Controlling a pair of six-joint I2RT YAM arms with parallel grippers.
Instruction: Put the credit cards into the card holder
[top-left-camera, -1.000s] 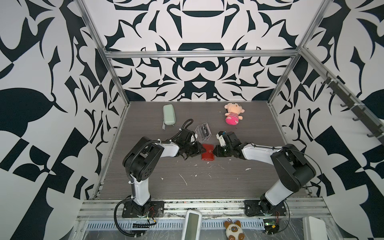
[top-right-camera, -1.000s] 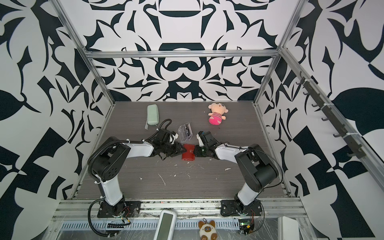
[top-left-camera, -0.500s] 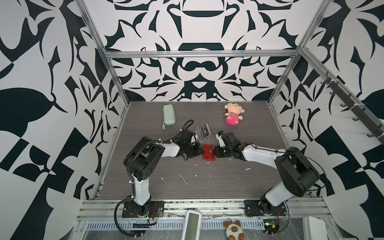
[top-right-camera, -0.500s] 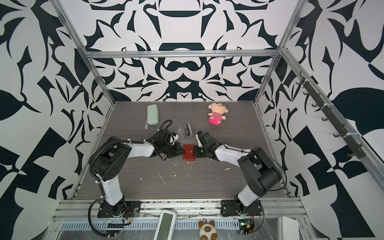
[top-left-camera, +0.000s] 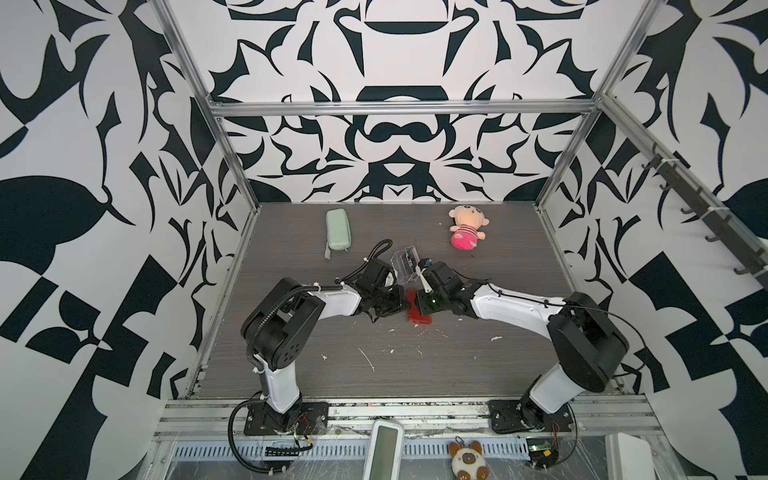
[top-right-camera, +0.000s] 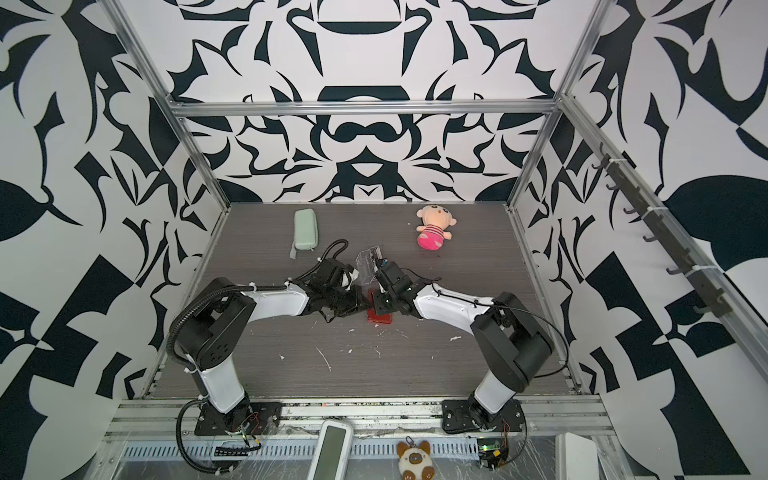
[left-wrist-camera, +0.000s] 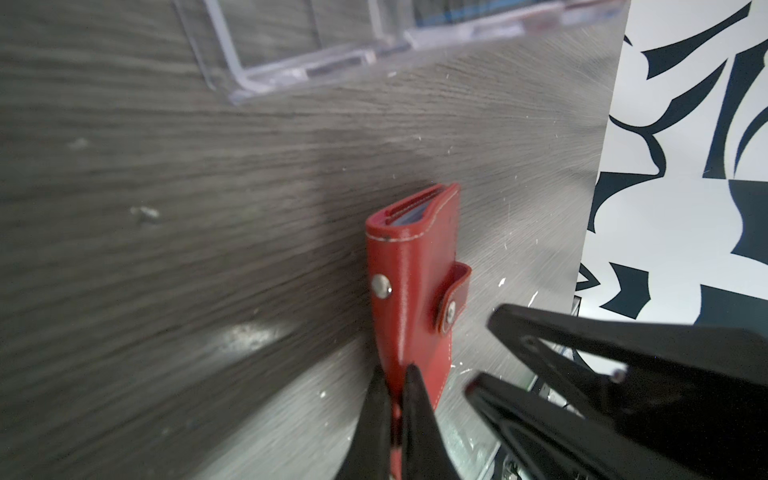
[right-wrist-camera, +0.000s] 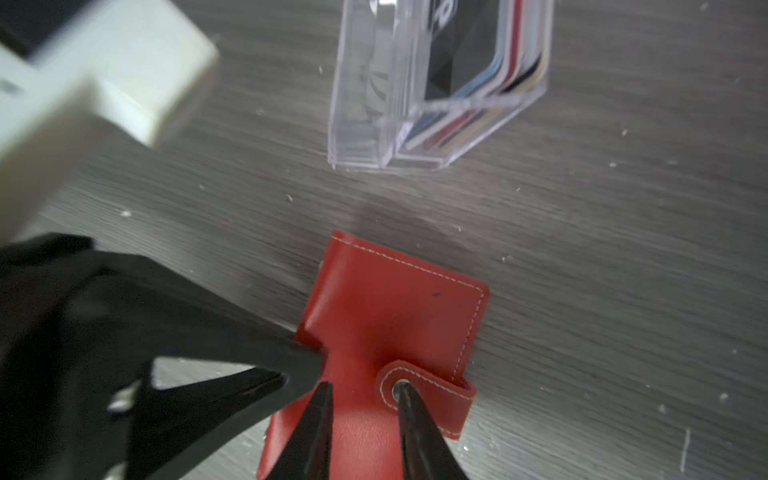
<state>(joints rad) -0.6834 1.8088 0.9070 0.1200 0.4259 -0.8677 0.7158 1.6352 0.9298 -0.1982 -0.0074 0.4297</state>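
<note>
The red card holder lies closed on the table between both arms, its snap tab fastened. My left gripper is shut on the card holder, pinching its near cover edge. My right gripper stands open just over the card holder, one fingertip at the tab's snap and nothing between the fingers. The credit cards stand stacked in a clear acrylic box just behind the holder. In both top views the two grippers meet at the holder.
A pale green zip case lies at the back left and a pink plush doll at the back right. White scraps dot the table in front. Patterned walls close in three sides.
My left gripper has shut on the card holder's edge. My right gripper has opened somewhat and shifted a little over the holder's tab.
</note>
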